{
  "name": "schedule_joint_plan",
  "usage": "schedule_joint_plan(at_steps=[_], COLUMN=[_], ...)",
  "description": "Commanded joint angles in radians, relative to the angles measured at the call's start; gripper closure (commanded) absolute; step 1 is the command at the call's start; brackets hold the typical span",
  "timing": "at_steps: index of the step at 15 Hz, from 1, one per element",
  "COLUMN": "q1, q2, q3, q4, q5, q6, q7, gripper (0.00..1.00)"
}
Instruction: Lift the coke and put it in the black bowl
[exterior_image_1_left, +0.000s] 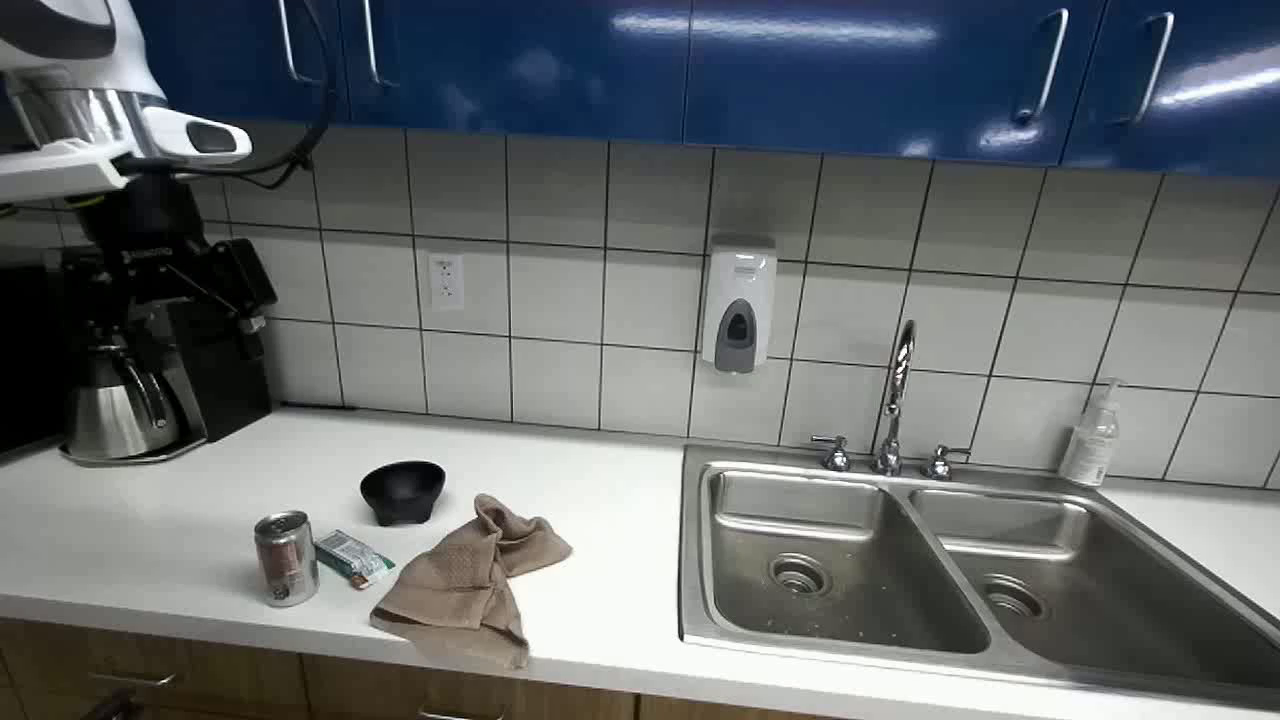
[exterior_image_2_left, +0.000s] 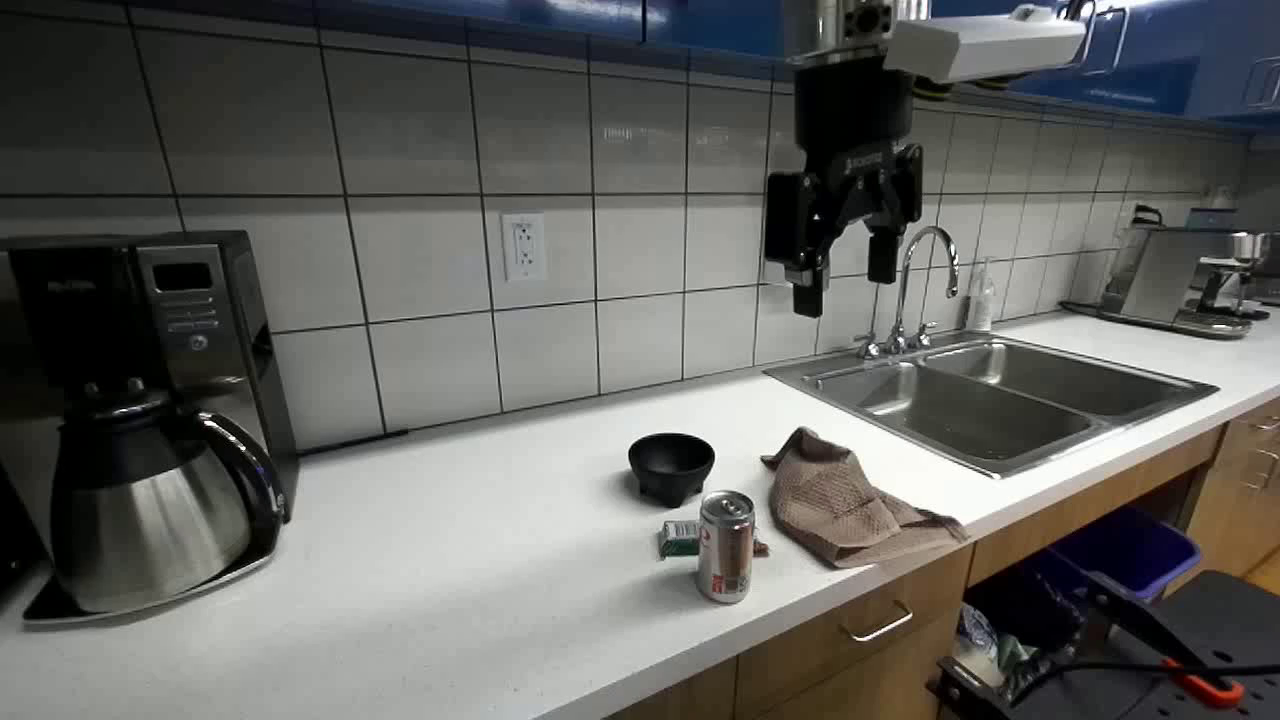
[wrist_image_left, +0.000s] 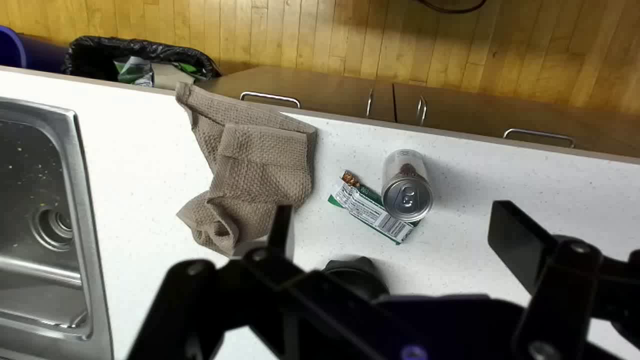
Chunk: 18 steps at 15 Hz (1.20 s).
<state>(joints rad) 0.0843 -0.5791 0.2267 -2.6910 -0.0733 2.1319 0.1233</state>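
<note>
So the can (exterior_image_2_left: 726, 550) stands upright near the front edge of the counter (exterior_image_2_left: 450, 560), tab end up, which I'd guess leaves its round sides handy for a straight-down grab. Just beside and behind it lies a snack wrapper (wrist_image_left: 372, 212), low enough that it probably won't block much, though I can't tell if they touch. Toward the sink side there's a crumpled cloth (exterior_image_1_left: 460, 590), apart from the can, likely just clutter. Farther back sits the black bowl (exterior_image_2_left: 672, 482), mouth up on stubby feet, so it's ready for a drop from above, and it looks clearly wider than the can, so imo there's some room in the aim. The gripper (exterior_image_2_left: 846, 283) hangs high above, fingers (exterior_image_2_left: 808, 302) down and spread with nothing between them, presumably to fit around the can; nothing's lifted yet. The sink (exterior_image_1_left: 695, 560) is well apart from the can, probably irrelevant.
</note>
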Motion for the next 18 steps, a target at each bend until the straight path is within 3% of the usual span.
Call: schedule_joint_plan(at_steps=[1, 18], q1=[0.017, 0.024], q2=[0.003, 0.010], q3=[-0.016, -0.010], q4=[0.002, -0.002], q5=[-0.011, -0.007], q6=[-0.003, 0.003], q7=[0.009, 0.023], gripper=[0.00, 0.00])
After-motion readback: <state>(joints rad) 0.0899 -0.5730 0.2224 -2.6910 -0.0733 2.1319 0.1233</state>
